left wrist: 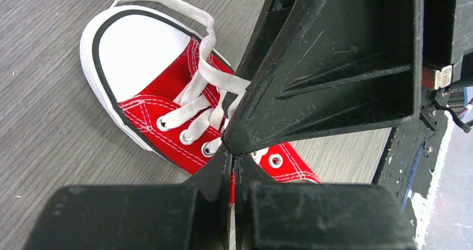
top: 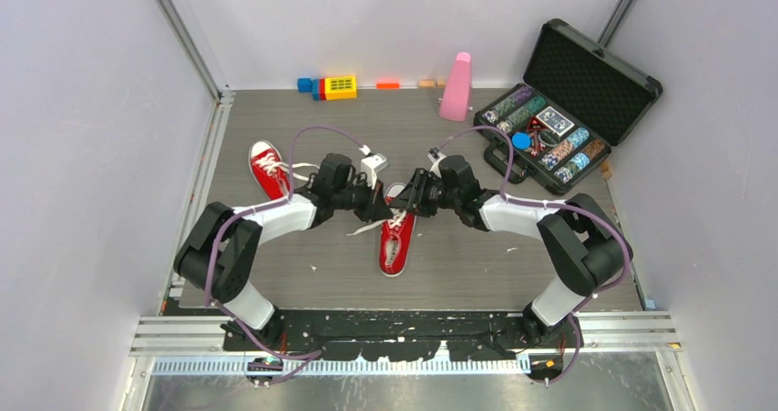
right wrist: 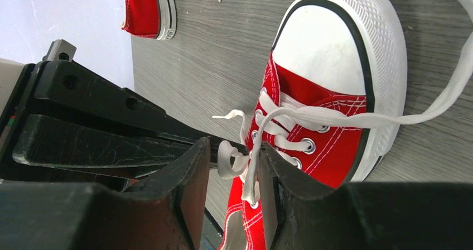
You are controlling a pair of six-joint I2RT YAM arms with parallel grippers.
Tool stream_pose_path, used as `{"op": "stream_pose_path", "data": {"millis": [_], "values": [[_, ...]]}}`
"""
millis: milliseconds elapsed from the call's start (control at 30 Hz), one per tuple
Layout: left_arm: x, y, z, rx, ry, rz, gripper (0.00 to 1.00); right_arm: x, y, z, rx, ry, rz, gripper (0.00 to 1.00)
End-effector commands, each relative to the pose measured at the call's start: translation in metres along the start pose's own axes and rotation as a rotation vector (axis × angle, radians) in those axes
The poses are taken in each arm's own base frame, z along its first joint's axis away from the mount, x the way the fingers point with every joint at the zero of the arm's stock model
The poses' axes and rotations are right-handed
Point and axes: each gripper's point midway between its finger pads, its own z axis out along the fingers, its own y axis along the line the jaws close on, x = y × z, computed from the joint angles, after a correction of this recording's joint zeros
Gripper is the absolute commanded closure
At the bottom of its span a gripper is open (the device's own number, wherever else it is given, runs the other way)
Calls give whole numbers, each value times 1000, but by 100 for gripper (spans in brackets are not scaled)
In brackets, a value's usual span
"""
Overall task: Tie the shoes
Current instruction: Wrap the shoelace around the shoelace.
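Note:
Two red shoes with white toe caps lie on the grey table. One shoe (top: 397, 238) is at the centre and the other shoe (top: 269, 168) is off to the left. Both grippers meet over the centre shoe's (left wrist: 167, 113) laces. My left gripper (top: 376, 205) is shut, its tips (left wrist: 233, 156) at the eyelets. In the right wrist view a small lace loop (right wrist: 226, 159) hangs from the left gripper (right wrist: 241, 147). My right gripper (right wrist: 234, 160) is open, and a lace strand (right wrist: 252, 174) runs down between its fingers, against the right-hand one. Another lace end (right wrist: 401, 118) trails across the toe.
An open black case (top: 561, 122) of poker chips sits at the back right, with a pink metronome (top: 456, 87) beside it. Coloured blocks (top: 332, 87) line the back wall. The second shoe (right wrist: 146, 7) lies apart to the left.

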Motion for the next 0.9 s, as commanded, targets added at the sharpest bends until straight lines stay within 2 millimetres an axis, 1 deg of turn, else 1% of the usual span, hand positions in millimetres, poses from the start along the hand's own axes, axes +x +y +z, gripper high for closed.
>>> {"op": "stream_pose_path", "data": {"millis": [0,167,367,733,867], "values": [[-28,-5,-1,29,-70,58,100,-10,17,3,-57,-20,-27,59],[-29,-4,0,31,-69,58,100,-11,18,3,-60,-20,-25,61],[-30,-4,2,32,-68,59,100,-9,16,4,-59,-15,-21,59],[-35,-6,3,45,-80,62,100,-9,17,5,-69,-14,-13,60],[-37,-6,3,46,-86,62,100,-9,18,6,-73,-15,-9,65]]}}
